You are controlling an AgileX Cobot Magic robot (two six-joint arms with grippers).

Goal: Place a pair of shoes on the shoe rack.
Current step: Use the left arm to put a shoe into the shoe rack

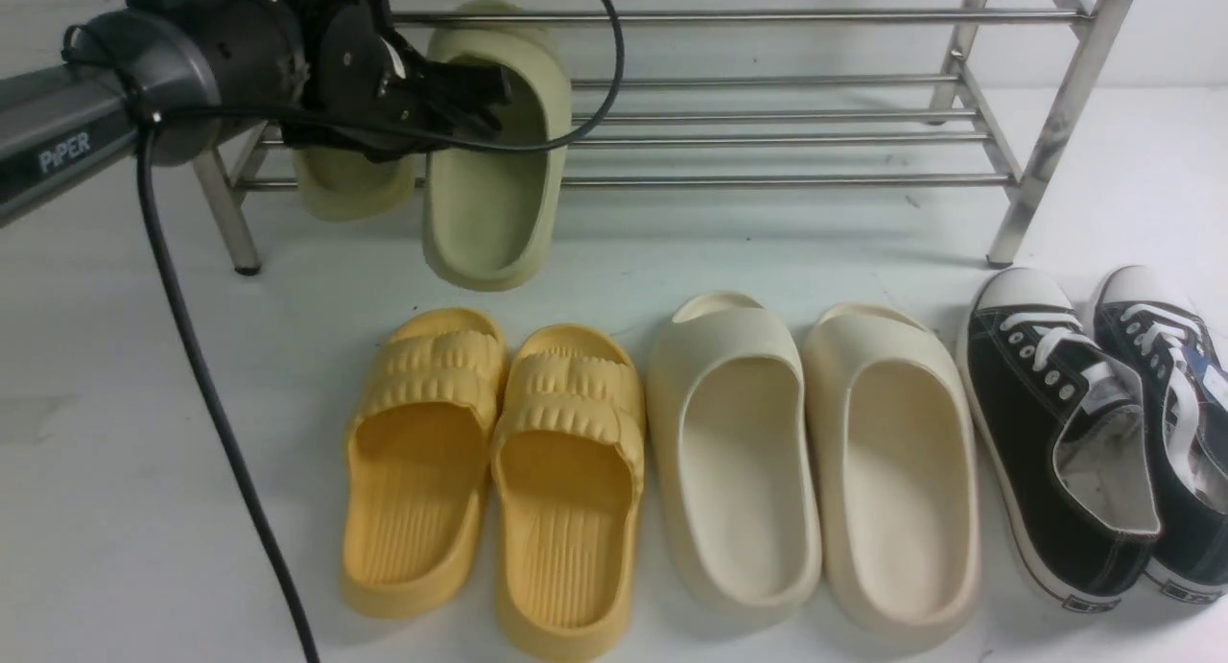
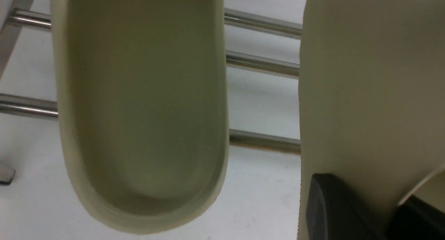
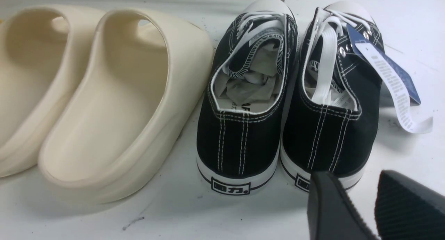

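My left gripper [image 1: 484,92] is shut on the side wall of one olive-khaki slide [image 1: 494,183] and holds it tilted, heel down, in front of the shoe rack [image 1: 767,178]. The other olive-khaki slide [image 1: 350,188] lies on the rack's lower rods at the left, partly hidden behind the gripper, its heel overhanging. In the left wrist view that resting slide [image 2: 139,111] shows its footbed over the rods [image 2: 260,64]. The held slide [image 2: 365,94] is pinched between my left gripper's fingers [image 2: 333,208]. My right gripper [image 3: 368,201] is open and empty, in front of the sneakers, on their heel side.
On the white floor in front of the rack stand a yellow ribbed pair [image 1: 489,471], a cream-white pair [image 1: 815,461] and black canvas sneakers [image 1: 1103,433] with a hanging tag [image 3: 389,76]. The rack's right part holds nothing. A black cable [image 1: 201,375] hangs from the left arm.
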